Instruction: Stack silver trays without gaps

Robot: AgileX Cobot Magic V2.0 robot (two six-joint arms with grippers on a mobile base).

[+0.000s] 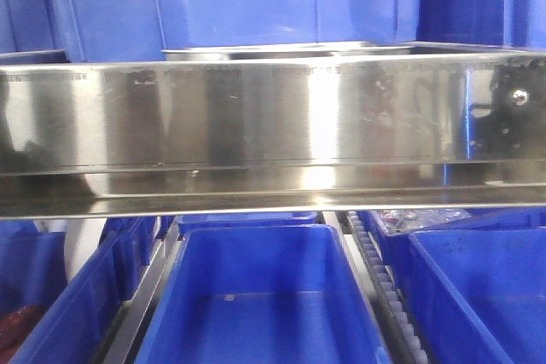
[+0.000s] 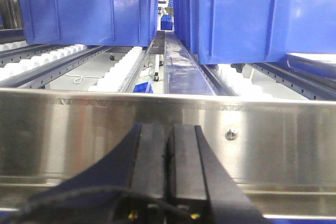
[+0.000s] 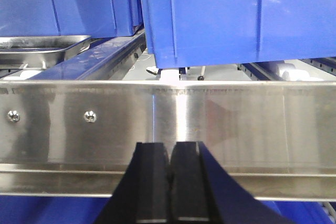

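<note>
A shiny steel tray (image 3: pixel 44 43) is lying flat just behind the band (image 3: pixel 236 124), above its left end in the right wrist view, showing a thin rim and one rounded corner. In the front view the tray (image 1: pixel 290 49) is peeking level over the band's top edge. How many are stacked is unclear.

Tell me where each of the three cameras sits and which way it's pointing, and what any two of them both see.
Front view: faces the rack head-on, filled by the steel band, a silver tray behind its top edge, blue bins above and below; no robot part shows.
Left wrist view: sits behind the left gripper, fingers together, looking over the band at bins on roller rails.
Right wrist view: sits behind the right gripper, fingers together, facing the band.
Shared: all show the band; front and right wrist views both show a silver tray.
</note>
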